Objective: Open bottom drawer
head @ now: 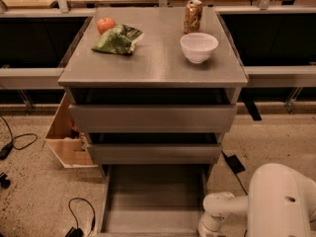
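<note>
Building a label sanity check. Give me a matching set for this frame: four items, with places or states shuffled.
Column one:
1. apple
2. can
3. bowl
4. bottom drawer

Column two:
A. pulled out, below the other two drawers
B. white, right side of the cabinet top, nearer the front
C. back left, beside the green bag
D. upright, back right

Pairs: 1-C, 2-D, 3-B, 4-A.

The gripper is out of view; the white arm runs off the bottom edge, just right of the bottom drawer.
</note>
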Motion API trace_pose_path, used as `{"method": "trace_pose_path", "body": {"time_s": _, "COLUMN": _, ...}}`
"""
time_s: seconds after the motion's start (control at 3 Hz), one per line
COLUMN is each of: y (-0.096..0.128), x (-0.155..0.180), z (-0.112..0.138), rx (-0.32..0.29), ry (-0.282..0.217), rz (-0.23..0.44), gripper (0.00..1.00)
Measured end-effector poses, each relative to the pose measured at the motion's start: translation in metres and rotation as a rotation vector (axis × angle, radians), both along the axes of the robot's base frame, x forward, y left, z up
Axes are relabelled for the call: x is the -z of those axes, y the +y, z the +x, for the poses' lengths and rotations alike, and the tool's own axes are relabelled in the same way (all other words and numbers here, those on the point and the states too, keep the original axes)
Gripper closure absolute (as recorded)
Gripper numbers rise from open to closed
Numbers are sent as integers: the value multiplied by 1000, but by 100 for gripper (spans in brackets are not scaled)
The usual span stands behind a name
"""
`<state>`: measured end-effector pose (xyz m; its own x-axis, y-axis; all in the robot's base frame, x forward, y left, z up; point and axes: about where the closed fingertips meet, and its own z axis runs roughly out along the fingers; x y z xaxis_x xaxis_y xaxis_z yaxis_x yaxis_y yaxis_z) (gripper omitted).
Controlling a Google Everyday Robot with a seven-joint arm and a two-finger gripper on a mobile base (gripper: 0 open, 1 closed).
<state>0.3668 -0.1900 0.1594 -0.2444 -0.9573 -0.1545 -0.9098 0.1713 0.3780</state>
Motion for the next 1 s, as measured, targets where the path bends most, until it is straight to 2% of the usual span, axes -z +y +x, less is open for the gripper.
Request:
{"method": "trace_pose_path", "body": {"time_s": 0.33, "y": 0, "x": 0, "z": 0, "rx": 0, "ry": 0, "rz": 0, "gripper": 27}}
{"method": "trace_pose_path", "body": {"time_s": 0.67, "y": -3, "x": -21, "z": 2, "rx": -11, "ry": -40, "rz": 3, "gripper": 0}}
{"method": "trace_pose_path", "body": {"time_s": 1.0, "y": -11, "x": -76, "z": -2, "rx": -34, "ry": -100, "rz": -22, "gripper": 0}}
